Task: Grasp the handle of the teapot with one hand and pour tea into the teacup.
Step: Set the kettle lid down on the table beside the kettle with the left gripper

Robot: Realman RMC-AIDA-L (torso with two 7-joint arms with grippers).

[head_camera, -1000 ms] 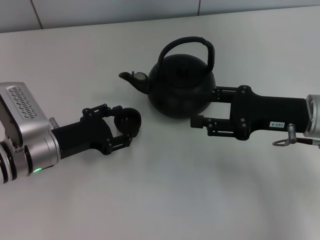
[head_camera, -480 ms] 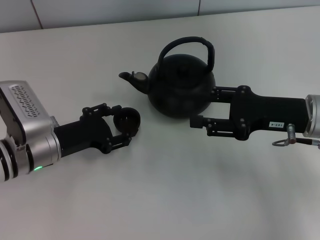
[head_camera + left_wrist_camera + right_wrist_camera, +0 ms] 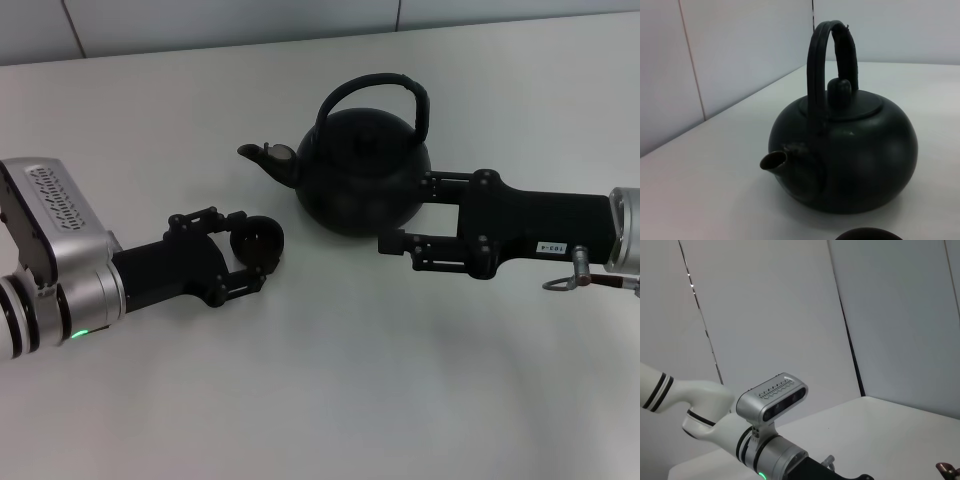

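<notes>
The large round matte-black teapot (image 3: pixel 362 175) sat upright on the white table (image 3: pixel 330 380), upper centre of the head view, short spout at 9 o'clock. Its thick black arched handle (image 3: pixel 385 90) rose over the lid, hoop running roughly spout-to-back, i.e. 9–3 o'clock.

The key relation: the handle was toward 10–11 o'clock of the right gripper (image 3: pixel 405 212), the labelled hand. That gripper hung well above the table on the pot's 3–4 o'clock side, jaws spread wide, far finger alongside the body, near finger just off it. It held nothing. So the reach probably needed a re-aim before closing on the hoop. The right arm was clearly nearer the handle.

The tiny round black handleless teacup (image 3: pixel 256 241) stood at 7–8 o'clock of the pot, just below the spout tip, between the parted fingers of the left gripper (image 3: pixel 252 250), most likely in its grip.

Hidden: the left wrist view cut the cup to a rim sliver; the right wrist view showed only the pot's spout tip and the other arm. The far right finger's tip was hard to make out against the black body.
</notes>
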